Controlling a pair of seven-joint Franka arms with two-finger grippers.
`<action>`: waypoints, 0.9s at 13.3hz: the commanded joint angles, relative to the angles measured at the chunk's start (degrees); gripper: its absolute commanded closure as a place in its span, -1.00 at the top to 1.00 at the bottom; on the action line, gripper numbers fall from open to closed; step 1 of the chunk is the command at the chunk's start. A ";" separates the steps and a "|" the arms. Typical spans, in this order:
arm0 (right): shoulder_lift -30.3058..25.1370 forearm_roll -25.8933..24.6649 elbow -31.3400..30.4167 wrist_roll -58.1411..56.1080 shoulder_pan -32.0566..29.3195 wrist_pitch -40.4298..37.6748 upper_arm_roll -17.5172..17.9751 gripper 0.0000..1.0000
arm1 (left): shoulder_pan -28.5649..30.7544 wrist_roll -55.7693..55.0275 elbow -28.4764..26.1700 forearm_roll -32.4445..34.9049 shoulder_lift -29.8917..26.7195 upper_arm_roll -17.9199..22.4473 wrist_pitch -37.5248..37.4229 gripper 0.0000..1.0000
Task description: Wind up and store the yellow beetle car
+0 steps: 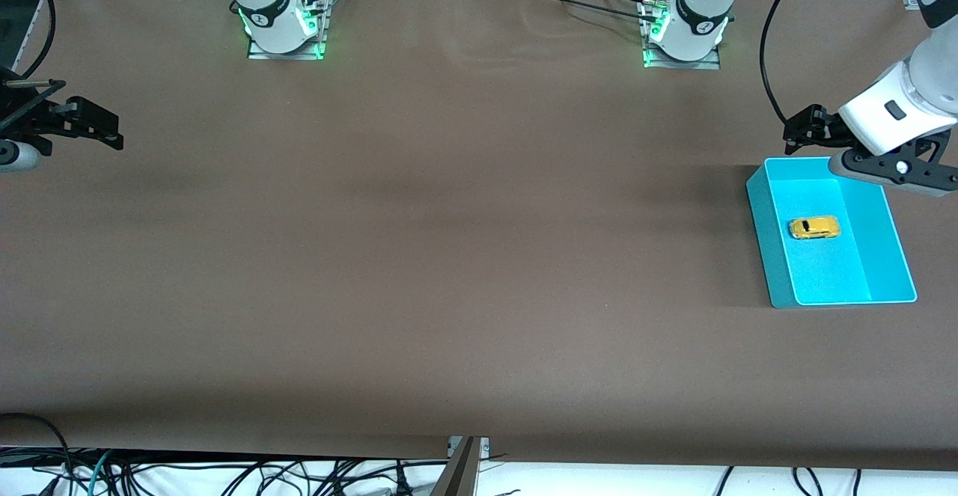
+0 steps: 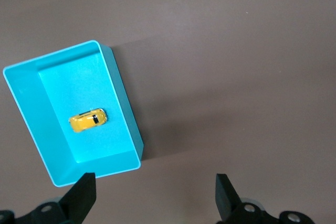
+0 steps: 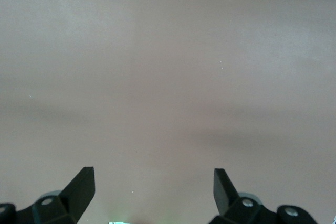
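**Yellow beetle car resting inside the turquoise bin**

Yellow beetle car (image 1: 813, 228) sits on the floor of a turquoise bin (image 1: 771, 256), a shallow open rectangular tray placed toward the left arm's end of the table. The tiny toy has a rounded yellow body with dark windows. It lies roughly in the middle of the bin, apart from all four walls. From the left wrist view, the car (image 2: 88, 121) appears the same way, small against the bright floor of the bin (image 2: 123, 103).

The table (image 1: 449, 256) is covered in a plain brown surface.

The left gripper (image 1: 804, 133) hangs in the air over the table just beside the bin's edge that lies farthest from the front camera. Its two black fingers (image 2: 84, 192) are spread wide apart and hold nothing. The white wrist of the left arm reaches in from the edge of the front view.

The right gripper (image 1: 105, 128) waits at the right arm's end of the table, well apart from the bin and the car. In the right wrist view, its fingers (image 3: 81, 187) are likewise spread apart with only bare brown table showing between them, and nothing is held.

Both arm bases stand along the table edge farthest from the front camera, each lit with green lights at its foot.
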 commanded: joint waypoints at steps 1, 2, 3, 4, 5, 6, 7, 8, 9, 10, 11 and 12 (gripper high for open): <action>-0.69 -0.31 -0.84 0.13 -0.50 0.48 0.45 1.00 | 1.77 -5.16 -7.33 -4.21 -7.00 0.13 3.48 1.00; -0.69 -0.31 -0.76 0.13 -0.50 0.48 0.45 1.00 | 2.03 -5.08 -7.86 -4.75 -7.28 0.14 3.49 1.00; -0.69 -0.31 -0.84 0.13 -0.50 0.48 0.45 1.00 | 2.12 -5.08 -8.13 -4.76 -7.28 0.14 3.49 1.00; -0.69 -0.31 -0.76 0.13 -0.50 0.48 0.45 1.00 | 2.12 -5.17 -8.04 -4.76 -7.11 0.14 3.49 1.00; -0.69 -0.31 -0.76 0.13 -0.50 0.48 0.45 1.00 | 2.12 -5.34 -7.87 -4.76 -6.93 0.14 3.66 1.00; -0.69 -0.31 -0.76 0.13 -0.50 0.48 0.45 1.00 | 1.69 -5.34 -7.60 -4.06 -6.93 0.14 3.66 1.00; -0.69 -0.31 -0.76 0.13 -0.50 0.48 0.45 1.00 | 1.34 -5.34 -7.60 -3.79 -6.84 0.14 3.58 1.00; -0.69 -0.31 -0.76 0.13 -0.50 0.48 0.45 1.00 | 1.33 -5.34 -7.60 -3.79 -6.75 0.14 3.58 1.00; -0.69 -0.31 -0.76 0.13 -0.50 0.48 0.45 1.00 | 1.33 -5.34 -7.60 -3.79 -6.75 0.14 3.66 1.00; -0.69 -0.31 -0.76 0.13 -0.50 0.48 0.45 1.00 | 1.42 -5.34 -7.60 -3.88 -6.67 0.14 3.58 1.00; -0.69 -0.31 -0.76 0.13 -0.50 0.48 0.45 1.00 | 1.33 -5.34 -7.60 -3.88 -6.66 0.14 3.66 1.00; -0.69 -0.31 -0.76 0.13 -0.50 0.48 0.45 1.00 | 1.33 -5.34 -7.60 -3.88 -6.66 0.14 3.58 1.00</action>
